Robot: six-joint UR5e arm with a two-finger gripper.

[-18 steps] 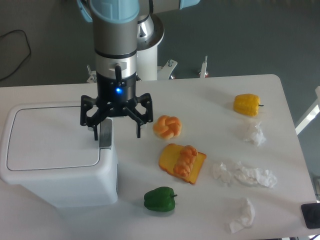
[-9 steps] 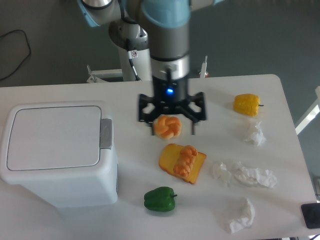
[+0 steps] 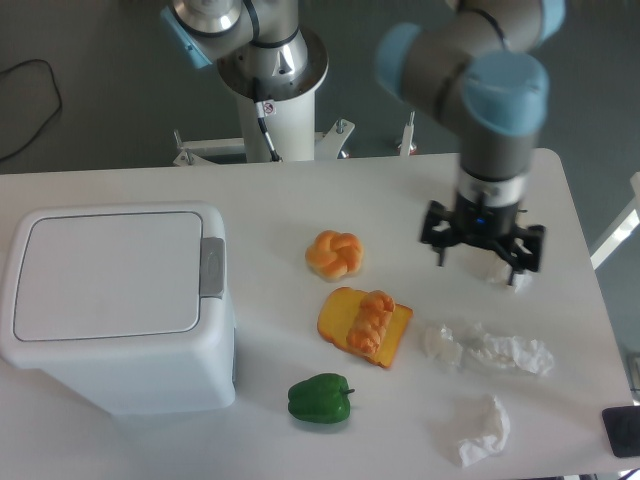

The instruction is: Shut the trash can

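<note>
The trash can [image 3: 115, 305] is a big white boxy bin at the left of the table. Its flat lid [image 3: 105, 272] lies down flush, with the grey latch tab [image 3: 211, 268] on its right edge. My gripper [image 3: 481, 262] hangs far to the right of the bin, over the right part of the table, open with its fingers spread and nothing between them. It covers most of a crumpled tissue and hides whatever lies behind it.
A braided bun [image 3: 334, 254], a toast with a pastry on it [image 3: 365, 325] and a green pepper [image 3: 320, 399] lie in the middle. Crumpled tissues [image 3: 487, 350] [image 3: 482, 430] are at the right. A dark object [image 3: 622, 430] sits at the right edge.
The gripper has swung from the bin's latch edge rightward across the table, past the bun, to the right side. The lid stays down.
</note>
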